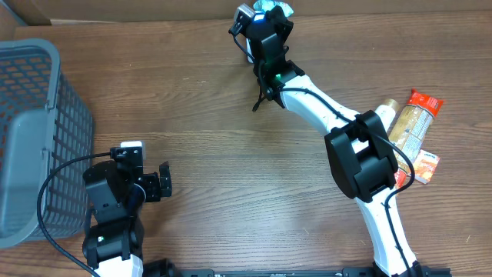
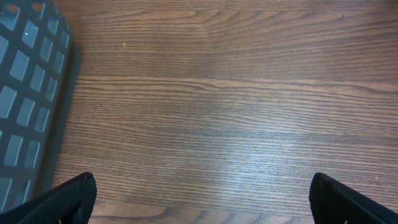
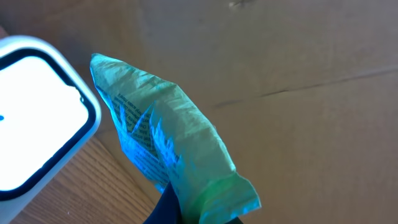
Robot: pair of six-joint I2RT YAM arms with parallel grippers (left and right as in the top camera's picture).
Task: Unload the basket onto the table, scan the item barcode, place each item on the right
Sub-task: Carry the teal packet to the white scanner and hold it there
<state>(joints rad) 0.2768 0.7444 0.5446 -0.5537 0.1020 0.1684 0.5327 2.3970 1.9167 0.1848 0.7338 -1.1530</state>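
Where the bench (image 1: 192, 100) meets a cardboard wall (image 3: 280, 74) at its far edge, a green packet (image 3: 168, 143) is held up in the clenched jaws of the right arm (image 1: 323, 108), gripped by its crimped lower end. The packet is tilted, and its printed side is turned toward a white scanner (image 3: 37, 118) with a lit window, just beside it. Whether the print includes a barcode cannot be told. The jaws of the left arm (image 1: 108, 192) are spread wide, released, over bare wood near a grey basket (image 1: 31, 131). Snack packets (image 1: 411, 127) are seen at the right edge, partly hidden by the right arm.
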